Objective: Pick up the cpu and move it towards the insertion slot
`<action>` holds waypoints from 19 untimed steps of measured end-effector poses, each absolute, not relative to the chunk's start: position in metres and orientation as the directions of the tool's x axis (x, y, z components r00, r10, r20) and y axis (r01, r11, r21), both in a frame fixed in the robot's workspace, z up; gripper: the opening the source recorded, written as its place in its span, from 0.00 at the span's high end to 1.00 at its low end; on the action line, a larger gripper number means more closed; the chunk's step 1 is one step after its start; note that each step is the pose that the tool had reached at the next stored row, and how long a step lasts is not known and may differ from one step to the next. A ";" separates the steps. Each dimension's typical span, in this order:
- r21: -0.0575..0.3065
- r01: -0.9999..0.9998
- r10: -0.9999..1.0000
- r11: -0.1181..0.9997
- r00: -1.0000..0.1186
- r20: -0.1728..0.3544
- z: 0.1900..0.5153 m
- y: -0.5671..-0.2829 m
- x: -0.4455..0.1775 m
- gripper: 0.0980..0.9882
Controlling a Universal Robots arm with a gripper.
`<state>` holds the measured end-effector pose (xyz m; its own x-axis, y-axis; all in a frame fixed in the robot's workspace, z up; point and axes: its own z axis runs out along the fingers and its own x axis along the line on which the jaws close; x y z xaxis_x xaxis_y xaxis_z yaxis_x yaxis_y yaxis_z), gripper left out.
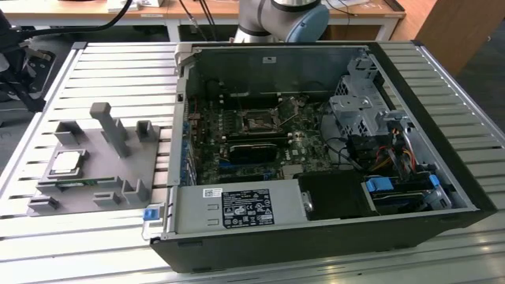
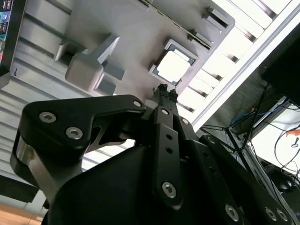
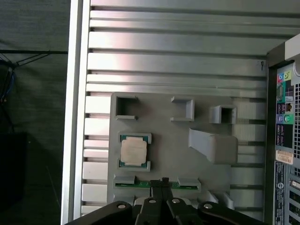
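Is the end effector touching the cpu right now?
Apart. In the first wrist view, a strip of bare grey fixture shows between the end effector and the cpu, which lies flat on that fixture.

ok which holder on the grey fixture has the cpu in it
The square corner-framed nest holding the cpu, next to the green strip; the U-shaped holders on the grey fixture are empty.

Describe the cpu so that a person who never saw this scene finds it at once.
At the exterior view's left, beside the open computer case, a grey plate lies on the slatted table. The cpu sits in a frame on that plate: the only flat silvery square there, next to a narrow green strip.
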<state>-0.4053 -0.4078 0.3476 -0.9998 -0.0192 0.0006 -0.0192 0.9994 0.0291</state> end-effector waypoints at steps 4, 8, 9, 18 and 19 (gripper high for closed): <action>0.027 -0.019 -0.019 0.999 -1.000 0.001 0.344 -0.408 -0.411 0.99; 0.026 -0.019 -0.019 0.999 -1.000 0.001 0.341 -0.408 -0.416 0.99; 0.026 -0.019 -0.019 0.999 -1.000 0.001 0.340 -0.408 -0.417 0.99; 0.023 -0.019 -0.019 1.000 -1.000 0.001 0.330 -0.408 -0.425 0.78; 0.023 -0.019 -0.019 1.000 -1.000 0.001 0.328 -0.408 -0.425 0.78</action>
